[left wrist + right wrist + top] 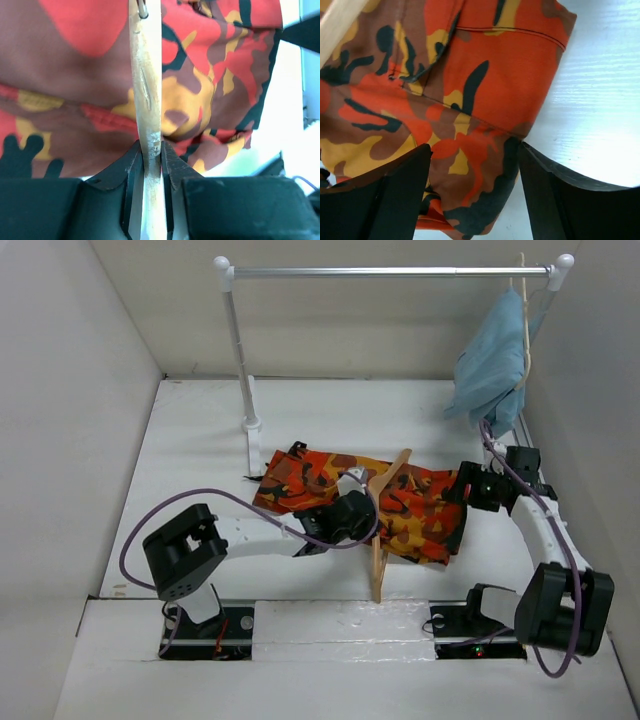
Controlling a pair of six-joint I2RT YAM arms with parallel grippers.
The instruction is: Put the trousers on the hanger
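The camouflage trousers [425,508] lie spread on the white table, mid-right. Across them lies the tan wooden hanger [383,530], running front to back, one end tilted up. My left gripper [366,506] is shut on a wooden bar of the hanger [148,100]; in the left wrist view the jaws [152,150] pinch it, with the trousers [225,75] beneath. My right gripper [468,486] sits at the trousers' right edge. Its jaws [475,152] stand open and wide apart, a fold of the trousers [485,80] lying between them. A piece of the hanger [335,25] crosses the top left corner.
A white clothes rack [390,272] stands at the back, its left post [248,390] just behind the trousers. A light blue garment [490,360] hangs on another hanger [525,320] at the rail's right end, above my right arm. Walls close in both sides.
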